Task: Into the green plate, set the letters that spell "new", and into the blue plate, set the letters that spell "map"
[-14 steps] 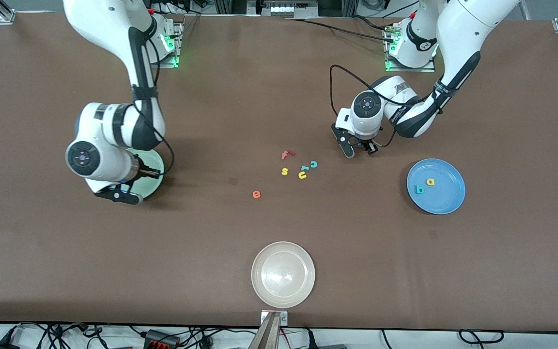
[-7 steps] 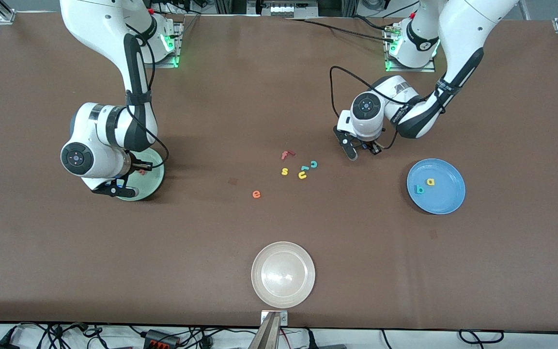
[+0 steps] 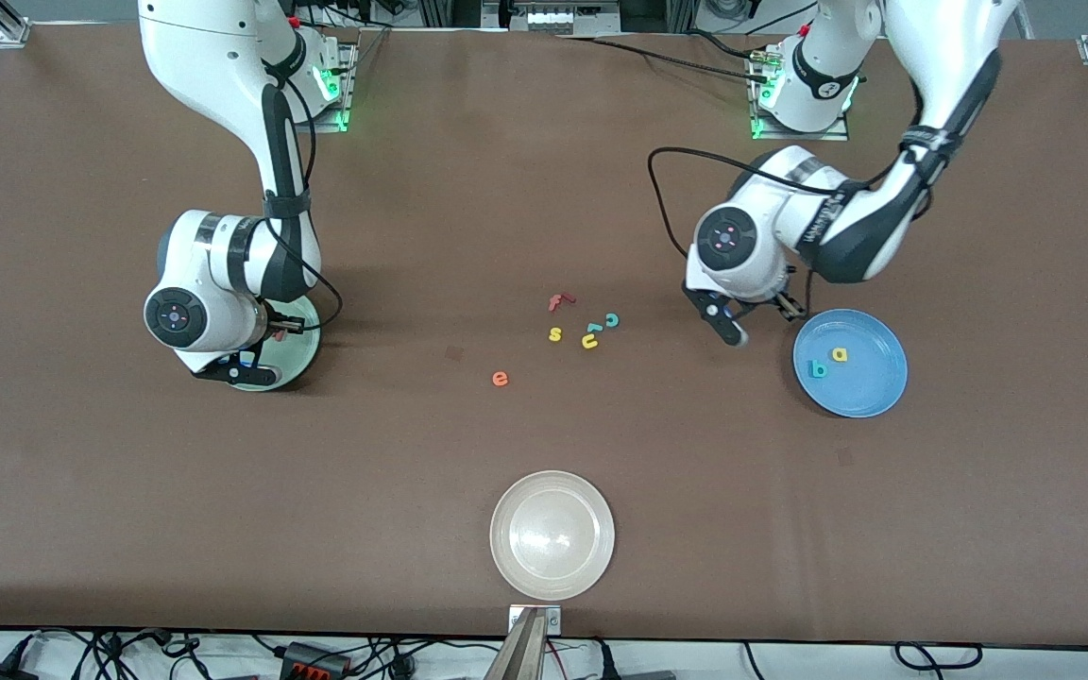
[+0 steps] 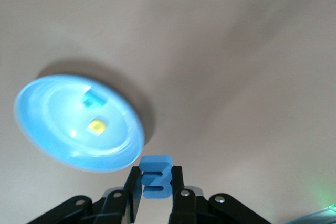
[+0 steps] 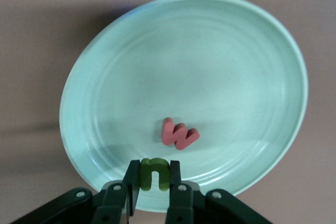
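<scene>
My right gripper (image 5: 154,178) hangs over the pale green plate (image 5: 105,66) near its rim, shut on the olive n (image 5: 154,171). The pink-red w (image 5: 179,134) lies in that plate. In the front view the right arm hides most of the green plate (image 3: 299,350). My left gripper (image 4: 156,176) is shut on the blue m (image 4: 156,165) over bare table beside the blue plate (image 3: 870,392). That plate holds the teal b (image 3: 817,368) and the yellow a (image 3: 840,355). The orange e (image 3: 500,379) lies alone on the table near the middle.
A loose cluster sits mid-table: red f (image 3: 558,302), yellow s (image 3: 555,333), yellow u (image 3: 589,341) and teal c (image 3: 612,319). A whitish-beige plate (image 3: 552,535) stands near the table's front edge.
The left gripper closed on the blue m, lifted it and carried it toward the blue plate. The right arm shifted slightly over the green plate, still holding the n.
</scene>
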